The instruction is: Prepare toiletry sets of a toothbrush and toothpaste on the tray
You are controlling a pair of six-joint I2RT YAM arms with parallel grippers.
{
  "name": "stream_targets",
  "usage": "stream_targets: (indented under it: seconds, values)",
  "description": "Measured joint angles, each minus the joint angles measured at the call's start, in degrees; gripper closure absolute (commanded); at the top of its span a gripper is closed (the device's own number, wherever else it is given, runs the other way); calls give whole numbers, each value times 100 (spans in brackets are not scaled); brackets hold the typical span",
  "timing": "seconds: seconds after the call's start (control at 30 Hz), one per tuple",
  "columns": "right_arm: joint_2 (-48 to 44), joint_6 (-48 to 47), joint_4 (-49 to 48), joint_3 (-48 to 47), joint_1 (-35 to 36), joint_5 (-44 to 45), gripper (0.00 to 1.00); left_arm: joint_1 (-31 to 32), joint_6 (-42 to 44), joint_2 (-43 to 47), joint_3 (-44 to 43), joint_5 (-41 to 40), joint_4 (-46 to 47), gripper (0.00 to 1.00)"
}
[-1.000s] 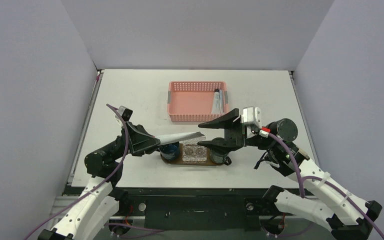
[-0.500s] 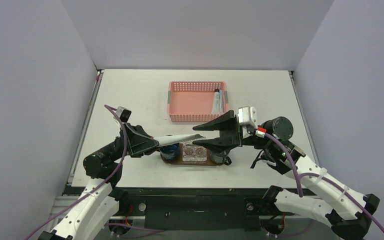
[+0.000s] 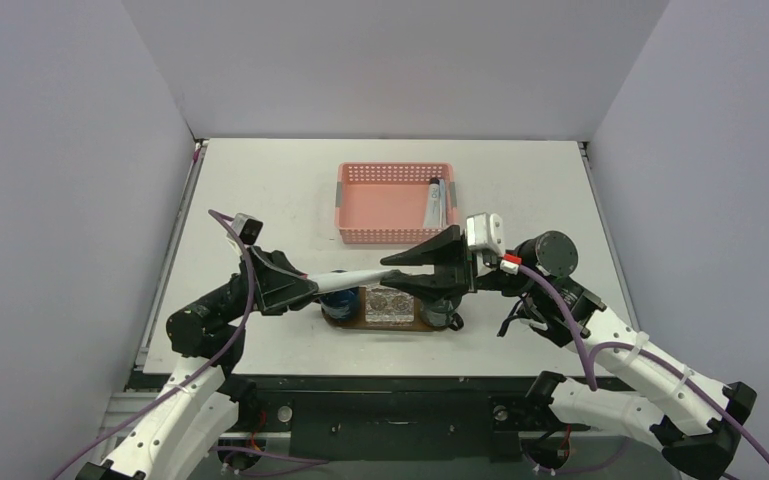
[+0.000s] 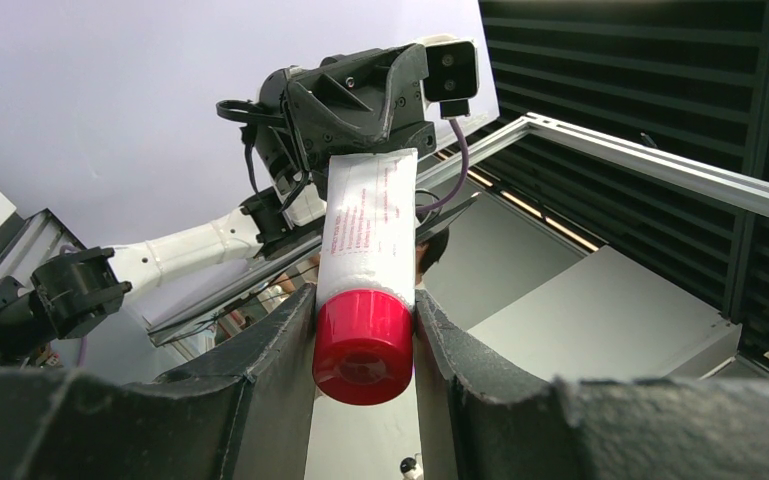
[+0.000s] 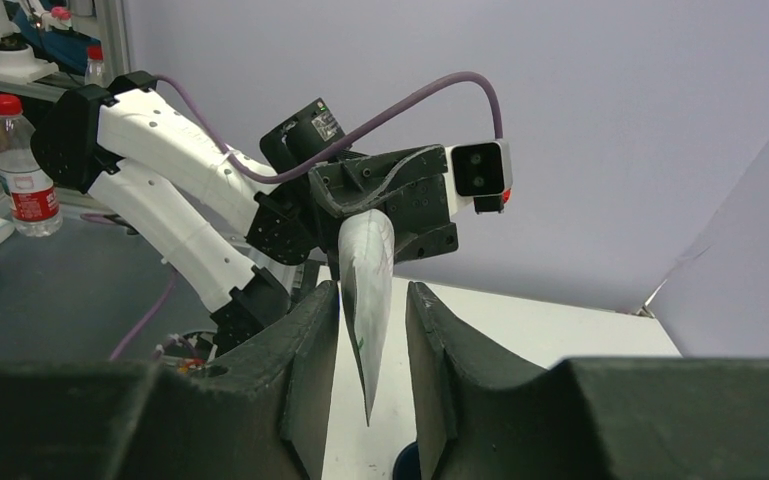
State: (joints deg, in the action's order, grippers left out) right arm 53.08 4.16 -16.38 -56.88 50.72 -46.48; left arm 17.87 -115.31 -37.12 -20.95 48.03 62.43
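My left gripper [image 3: 310,285] is shut on a white toothpaste tube [image 3: 355,277] at its red cap and holds it level above the table, flat end pointing right. In the left wrist view the gripper [image 4: 365,325] clamps the tube [image 4: 370,220] by the cap [image 4: 363,345]. My right gripper [image 3: 396,273] is open, its jaws either side of the tube's flat end. The right wrist view shows the tube's flat end between them, with a gap on the right. The dark brown tray [image 3: 352,319] lies below.
On the tray stand a clear square holder [image 3: 388,305], a dark blue cup [image 3: 337,300] at its left end and a grey cup [image 3: 441,314] at its right. A pink basket [image 3: 360,203] behind holds another tube and a toothbrush [image 3: 436,203].
My right gripper has moved left, so its open jaws now straddle the tube's flat end. My left gripper has kept hold of the tube and barely moved.
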Motion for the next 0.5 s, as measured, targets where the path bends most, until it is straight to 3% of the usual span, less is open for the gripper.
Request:
stream_targets:
  seconds: [0.17,0.27,0.4,0.5]
  values:
    - [-2,-48,33,0,0,0,86,2,7,17,-48,-2,-4,100]
    - [-4,-59,37,0,2,0,100,4,7,20,-57,-2,-7,100]
    - [-4,-90,48,-2,13,-7,100,4,2,20,-59,0,-15,99]
    - [-4,-96,63,-11,37,-4,100,4,4,22,-61,-2,-50,88]
